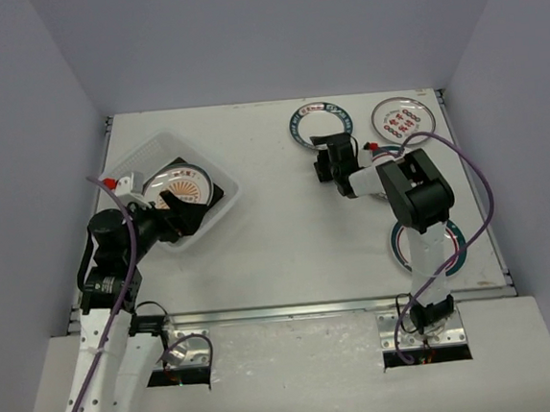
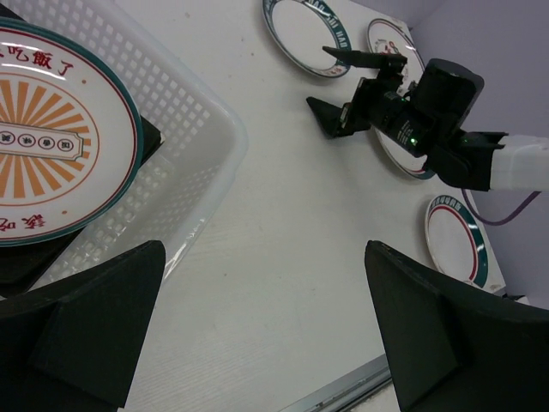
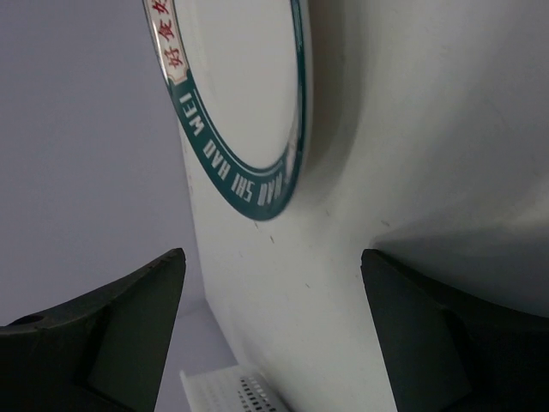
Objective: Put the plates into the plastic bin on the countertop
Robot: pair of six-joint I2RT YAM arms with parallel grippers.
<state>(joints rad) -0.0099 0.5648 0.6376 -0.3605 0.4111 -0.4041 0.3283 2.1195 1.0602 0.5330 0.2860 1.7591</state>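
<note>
1. Plates (image 1: 403, 118) not yet binned lie on the right half of the surface (image 1: 289, 253). A green-rimmed plate (image 1: 321, 125) sits at the far edge with a red-patterned plate (image 2: 390, 39) beside it. One more sits near the front under the right arm, and another is partly hidden beneath that arm.
2. The sunburst plate (image 2: 51, 146) lies in the bin (image 2: 202, 146) on the left, resting on something dark.
3. The right claw (image 3: 274, 335) is spread wide and empty, low over the surface. The green-rimmed plate lies just ahead of its tips, not between them.
4. The left claw (image 2: 266, 335) is also wide and empty at the bin's near edge, with the sunburst plate just beside it.
5. Risk: the plate lies flat, so a finger may skate over the rim or shove it toward the far edge instead of getting under.
6. Risk: a pinch on the rim alone could let the plate tilt and slip in transit.
7. Risk: the left arm beside the bin may block the right arm's delivery.
</note>
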